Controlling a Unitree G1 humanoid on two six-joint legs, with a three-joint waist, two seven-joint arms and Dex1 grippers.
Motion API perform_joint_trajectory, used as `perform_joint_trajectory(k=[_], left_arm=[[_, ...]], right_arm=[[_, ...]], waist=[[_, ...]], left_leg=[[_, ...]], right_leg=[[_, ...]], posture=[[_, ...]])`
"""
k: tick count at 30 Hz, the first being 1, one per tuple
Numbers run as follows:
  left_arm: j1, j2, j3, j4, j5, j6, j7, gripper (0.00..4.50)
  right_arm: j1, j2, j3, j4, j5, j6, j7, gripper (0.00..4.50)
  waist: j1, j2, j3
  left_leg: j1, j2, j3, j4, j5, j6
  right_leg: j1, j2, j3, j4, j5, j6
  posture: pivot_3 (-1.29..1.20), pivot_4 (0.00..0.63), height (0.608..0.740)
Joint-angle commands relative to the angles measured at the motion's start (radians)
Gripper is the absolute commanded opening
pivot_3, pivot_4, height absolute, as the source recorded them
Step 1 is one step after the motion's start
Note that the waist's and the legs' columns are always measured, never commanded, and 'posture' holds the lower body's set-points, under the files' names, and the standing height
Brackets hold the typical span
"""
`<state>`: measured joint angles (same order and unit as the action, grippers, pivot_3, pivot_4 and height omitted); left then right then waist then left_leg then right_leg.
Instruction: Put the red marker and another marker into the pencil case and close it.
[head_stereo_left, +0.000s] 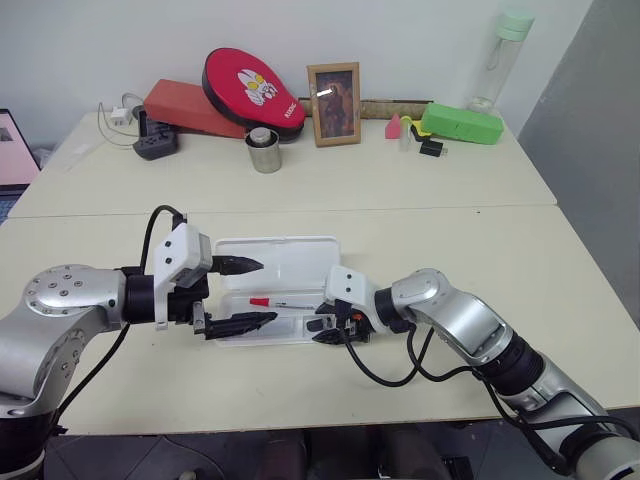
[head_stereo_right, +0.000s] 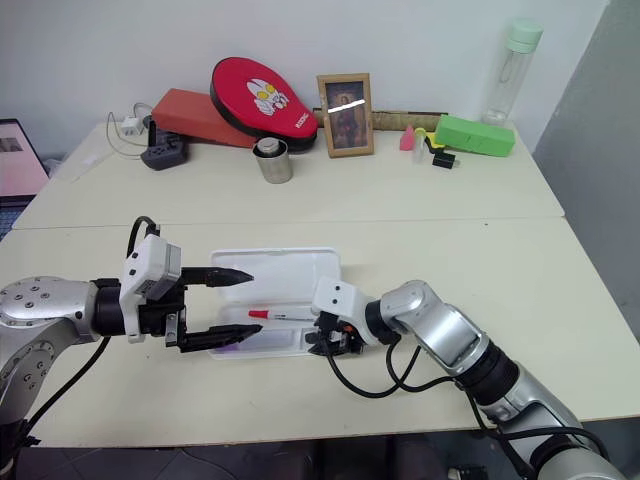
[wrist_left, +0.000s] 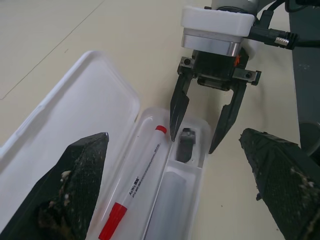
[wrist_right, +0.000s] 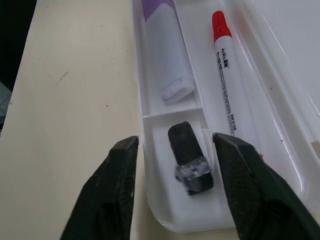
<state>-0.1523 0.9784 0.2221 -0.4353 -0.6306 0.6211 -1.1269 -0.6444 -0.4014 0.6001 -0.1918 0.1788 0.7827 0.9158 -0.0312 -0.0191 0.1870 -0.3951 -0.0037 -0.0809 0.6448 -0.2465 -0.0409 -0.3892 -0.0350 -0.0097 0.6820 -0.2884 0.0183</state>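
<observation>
Right wrist view: purple marker (wrist_right: 167, 55) beside red marker (wrist_right: 231, 75) in the open pencil case (wrist_right: 280, 145). Right gripper (wrist_right: 175, 165) parted, empty, straddling a small dark piece (wrist_right: 189, 157); left gripper (head_stereo_left: 240, 295) wide apart, empty.

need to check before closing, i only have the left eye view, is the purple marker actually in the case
Observer: Yes. The purple marker lies in the pencil case, beside the red marker.
Operator: anything else inside
Observer: A small dark piece lies in the end compartment.
Operator: is the right end effector holding it
Observer: No. The right end effector is open, its fingers either side of that compartment.
</observation>
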Motion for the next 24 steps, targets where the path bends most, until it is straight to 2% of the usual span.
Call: perform_joint_trajectory(k=[1, 2, 6, 10, 15, 20, 24], left_arm=[[-0.02, 0.004, -0.001, -0.016, -0.018, -0.007, -0.006, 4.5], [-0.028, 0.002, -0.003, -0.01, -0.017, -0.009, -0.005, 4.5], [-0.08, -0.011, -0.016, 0.029, -0.011, -0.018, 0.001, 4.5], [-0.213, -0.032, -0.067, 0.151, 0.035, -0.051, -0.004, 4.5], [-0.437, -0.068, -0.165, 0.402, 0.121, -0.135, -0.072, 4.5], [-0.58, -0.109, -0.224, 0.612, 0.194, -0.217, -0.136, 4.5], [-0.753, -0.179, -0.295, 0.881, 0.287, -0.327, -0.209, 4.5]], right_arm=[[-0.013, 0.002, -0.05, -0.057, 0.034, 0.001, 0.019, 3.35], [-0.013, 0.001, -0.059, -0.063, 0.042, 0.004, 0.022, 3.67], [-0.012, -0.007, -0.12, -0.102, 0.097, 0.027, 0.037, 4.45], [-0.005, -0.047, -0.226, -0.169, 0.178, 0.064, 0.053, 4.45], [0.015, -0.119, -0.376, -0.219, 0.263, 0.101, 0.055, 4.45], [0.022, -0.154, -0.444, -0.22, 0.302, 0.113, 0.032, 4.45], [0.037, -0.182, -0.524, -0.229, 0.326, 0.111, 0.002, 4.45]], waist=[[0.0, 0.0, 0.0], [0.0, 0.0, 0.0], [0.0, 0.0, 0.0], [0.002, 0.0, 0.0], [0.006, -0.001, 0.0], [-0.003, -0.001, 0.0], [0.0, -0.001, 0.0]], left_leg=[[0.0, 0.0, 0.0, 0.0, 0.0, 0.0], [0.0, 0.0, 0.0, 0.0, 0.0, 0.0], [0.0, 0.0, 0.0, 0.0, 0.0, 0.0], [0.0, 0.0, 0.0, 0.0, 0.0, 0.0], [-0.002, -0.002, 0.001, 0.001, 0.0, 0.0], [-0.002, -0.003, 0.002, 0.001, 0.0, 0.0], [-0.002, -0.003, 0.003, 0.001, 0.0, 0.0]], right_leg=[[0.0, 0.0, 0.0, 0.0, 0.0, 0.0], [0.0, 0.0, 0.0, 0.0, 0.0, 0.0], [0.0, 0.0, 0.0, 0.0, 0.0, 0.0], [0.0, 0.0, -0.001, 0.0, 0.0, 0.0], [0.0, 0.001, -0.002, 0.0, 0.0, 0.0], [0.0, 0.002, -0.002, 0.0, 0.0, 0.0], [-0.001, 0.005, -0.002, 0.0, 0.0, 0.0]], posture=[[0.0, 0.15, 0.74], [0.0, 0.15, 0.74], [0.0, 0.15, 0.74], [0.0, 0.15, 0.74], [0.0, 0.15, 0.74], [0.0, 0.15, 0.74], [0.0, 0.15, 0.74]])
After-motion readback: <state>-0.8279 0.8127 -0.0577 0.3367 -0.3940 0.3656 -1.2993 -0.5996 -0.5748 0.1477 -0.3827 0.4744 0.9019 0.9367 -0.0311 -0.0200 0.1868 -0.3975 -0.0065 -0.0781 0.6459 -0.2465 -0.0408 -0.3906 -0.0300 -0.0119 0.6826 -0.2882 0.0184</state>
